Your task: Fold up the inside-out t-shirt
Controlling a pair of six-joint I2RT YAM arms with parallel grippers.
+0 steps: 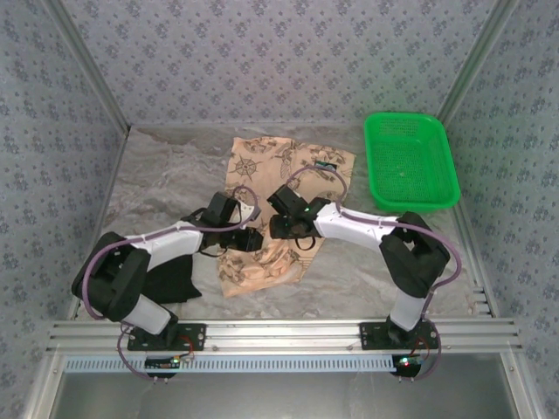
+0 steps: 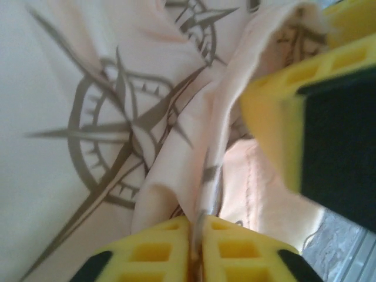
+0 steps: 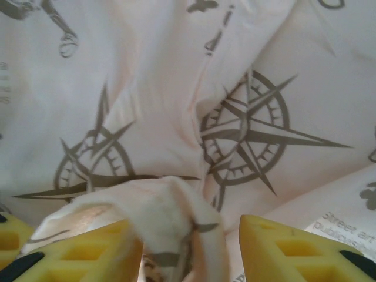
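Left jaws are pinching a ridge of the shirt (image 1: 266, 166) running straight ahead of them; right jaws are standing half-open, a loose fold lying between them.

On inside-out t-shirt (image 3: 176, 106): printed "Street art"; line beneath possibly "Publicus", too blurred to confirm.

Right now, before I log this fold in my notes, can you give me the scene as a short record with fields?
garment: t-shirt, crumpled mid-table, compass print showing
left hand: shut on a raised fold of the t-shirt
right hand: open, bunched fabric between its fingers
basket: green basket, far right, apart from the t-shirt
other cloth: black garment, near left, beside the left arm
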